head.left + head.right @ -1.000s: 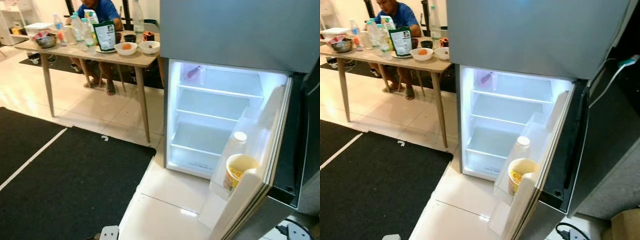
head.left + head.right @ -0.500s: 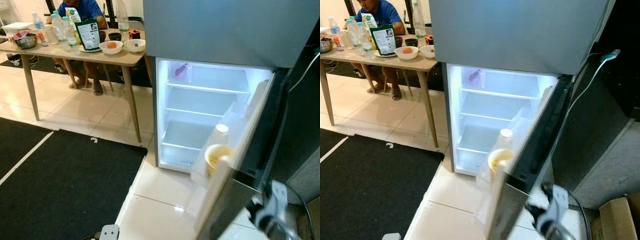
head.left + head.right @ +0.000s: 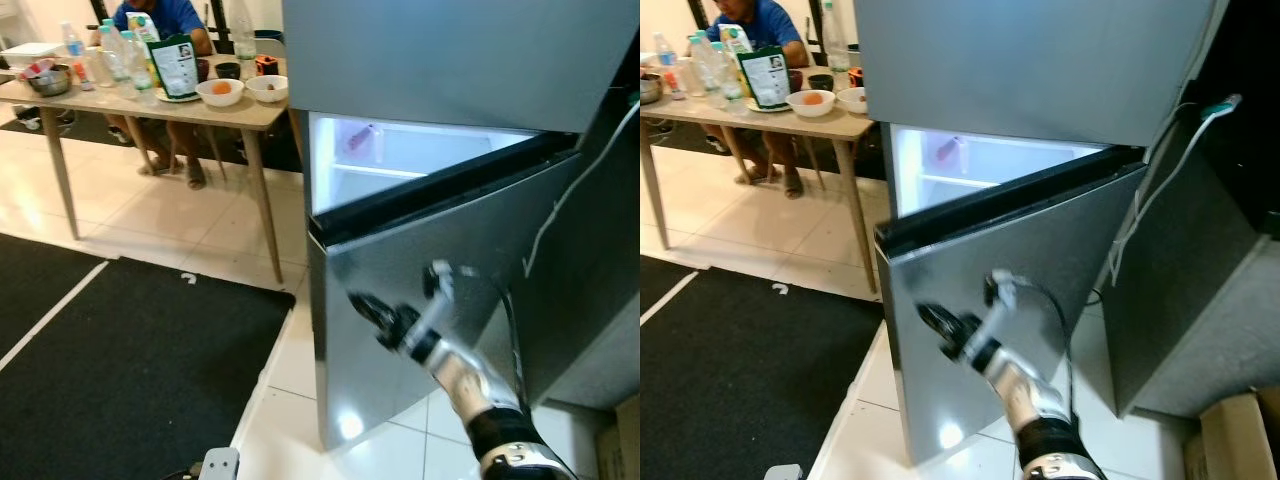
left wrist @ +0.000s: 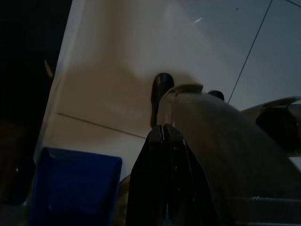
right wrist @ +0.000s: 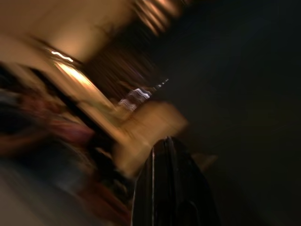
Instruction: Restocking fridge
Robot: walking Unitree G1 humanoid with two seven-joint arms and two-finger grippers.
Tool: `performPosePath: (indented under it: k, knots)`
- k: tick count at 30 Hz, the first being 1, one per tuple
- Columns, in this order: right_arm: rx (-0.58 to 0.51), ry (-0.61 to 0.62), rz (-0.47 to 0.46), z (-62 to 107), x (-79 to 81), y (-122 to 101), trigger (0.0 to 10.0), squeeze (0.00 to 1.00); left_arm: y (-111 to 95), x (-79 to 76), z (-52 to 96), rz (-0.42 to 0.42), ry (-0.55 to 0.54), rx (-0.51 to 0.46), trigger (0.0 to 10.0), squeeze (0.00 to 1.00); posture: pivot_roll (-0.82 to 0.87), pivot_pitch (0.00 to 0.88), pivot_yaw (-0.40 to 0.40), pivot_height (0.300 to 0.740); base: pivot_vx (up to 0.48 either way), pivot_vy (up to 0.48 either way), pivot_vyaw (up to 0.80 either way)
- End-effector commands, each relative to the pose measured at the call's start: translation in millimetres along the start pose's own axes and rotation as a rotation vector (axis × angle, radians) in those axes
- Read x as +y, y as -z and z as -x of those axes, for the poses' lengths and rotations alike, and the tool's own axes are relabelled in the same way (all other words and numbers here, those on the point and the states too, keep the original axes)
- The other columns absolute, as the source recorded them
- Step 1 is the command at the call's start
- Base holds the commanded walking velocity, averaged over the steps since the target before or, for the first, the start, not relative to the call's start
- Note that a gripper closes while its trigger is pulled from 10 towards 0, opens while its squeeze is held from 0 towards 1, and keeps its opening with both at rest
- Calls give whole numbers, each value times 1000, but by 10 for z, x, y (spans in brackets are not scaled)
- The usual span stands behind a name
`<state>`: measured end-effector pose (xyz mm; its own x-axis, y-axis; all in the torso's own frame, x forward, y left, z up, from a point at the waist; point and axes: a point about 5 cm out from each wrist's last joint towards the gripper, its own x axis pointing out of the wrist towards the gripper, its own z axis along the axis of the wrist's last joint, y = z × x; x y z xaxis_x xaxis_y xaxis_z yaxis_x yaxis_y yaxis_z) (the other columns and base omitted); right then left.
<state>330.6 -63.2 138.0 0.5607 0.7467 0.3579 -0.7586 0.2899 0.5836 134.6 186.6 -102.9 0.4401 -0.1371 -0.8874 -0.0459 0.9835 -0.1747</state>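
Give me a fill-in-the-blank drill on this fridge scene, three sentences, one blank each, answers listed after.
1. The right gripper is stretched out against the outside of the fridge's lower ____.
2. The lower door is not fully shut: through the gap the inside of the fridge shows ____.
3. The two white bowls stand on the wooden ____, where a person sits.

Missing words: door; lit; table

Fridge door hides most of the interior | right gripper motion-blurred | right wrist view smeared, dark
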Motion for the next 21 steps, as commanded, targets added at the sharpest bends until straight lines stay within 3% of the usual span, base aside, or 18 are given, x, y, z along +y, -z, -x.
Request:
performPosePath:
  k: [1,2,3,5,6,7,8,10,11,12,13,14,15,16,17,19,21]
  knots:
    - [-25,67,18,13,-95,-41,10000,0,31,-6,1,5,-1,8,10000,0,-49,22,-25,740,0,0,0]
    - [-25,67,18,13,-95,-41,10000,0,31,-6,1,5,-1,8,10000,0,-49,22,-25,740,0,0,0]
    - [-9,141,43,75,-207,-25,10000,0,31,-12,0,5,-1,8,10000,0,-47,22,-26,740,0,0,0]
    - [107,389,97,421,-507,125,10000,0,32,-16,-2,2,-1,9,10000,0,-46,21,-29,740,0,0,0]
    - [107,389,97,421,-507,125,10000,0,32,-16,-2,2,-1,9,10000,0,-46,21,-29,740,0,0,0]
    - [224,560,147,725,-658,258,10000,0,36,-16,-1,2,-1,11,10000,0,-47,19,-31,740,0,0,0]
    - [224,560,147,725,-658,258,10000,0,36,-16,-1,2,-1,11,10000,0,-47,19,-31,740,0,0,0]
    - [417,806,232,1269,-804,445,10000,0,36,-18,-2,2,-2,10,10000,0,-46,19,-32,740,0,0,0]
    - [467,863,241,1423,-820,490,10000,0,36,-21,-3,2,-1,9,10000,0,-43,16,-33,740,0,0,0]
    - [539,961,246,1679,-832,580,10000,0,35,-20,-3,2,-3,8,10000,0,-42,17,-33,740,0,0,0]
    - [539,961,246,1679,-832,580,10000,0,35,-20,-3,2,-3,8,10000,0,-42,17,-33,740,0,0,0]
    - [611,1045,231,1940,-817,690,10000,0,35,-15,-2,2,-8,8,10000,0,-44,13,-31,740,0,0,0]
    - [611,1045,231,1940,-817,690,10000,0,35,-15,-2,2,-8,8,10000,0,-44,13,-31,740,0,0,0]
    - [724,1162,204,2328,-749,869,10000,0,36,-8,0,3,-14,9,10000,0,-44,13,-31,740,0,0,0]
    - [724,1162,204,2328,-749,869,10000,0,36,-8,0,3,-14,9,10000,0,-44,13,-31,740,0,0,0]
    - [818,1240,185,2620,-656,1024,10000,0,37,2,1,-4,-21,14,10000,0,-44,14,-29,740,0,0,0]
    - [842,1259,187,2690,-633,1059,10000,0,36,4,1,-5,-22,15,10000,0,-44,14,-29,740,0,0,0]
